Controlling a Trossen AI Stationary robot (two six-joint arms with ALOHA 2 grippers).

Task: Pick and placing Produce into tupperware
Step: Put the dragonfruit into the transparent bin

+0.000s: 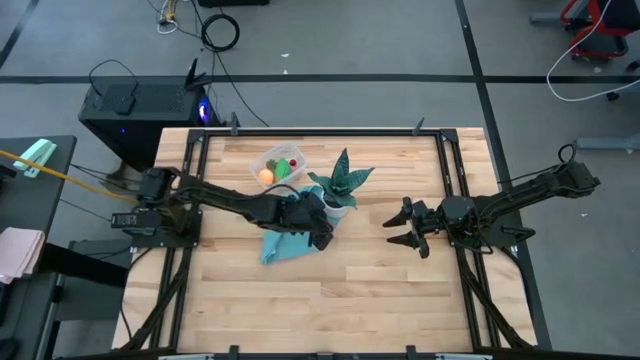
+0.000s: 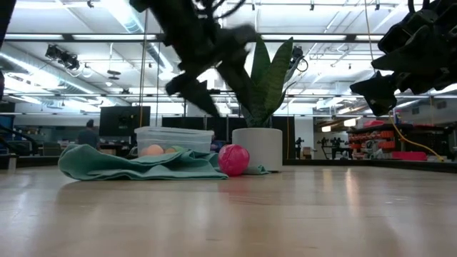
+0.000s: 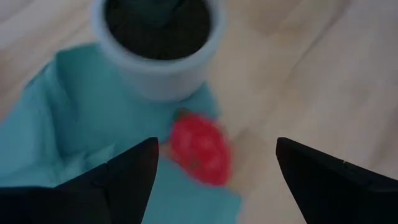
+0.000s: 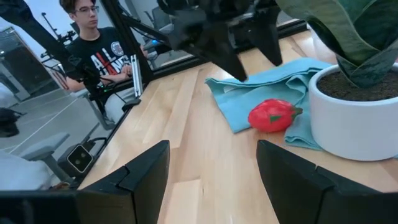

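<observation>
Beside the white pot — red produce on teal cloth, under the open left gripper.

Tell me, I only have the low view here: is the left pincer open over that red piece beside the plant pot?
Observer: Yes. Its wrist view shows the left pincer open, with the red piece below, between the fingers.
Operator: Where is the right pincer?
Observer: From above, the right pincer hovers open over bare table, to the right of the plant.
Operator: What's in the tupperware?
Observer: From above, the tupperware holds an orange piece, a green piece and a tiny red one.
</observation>
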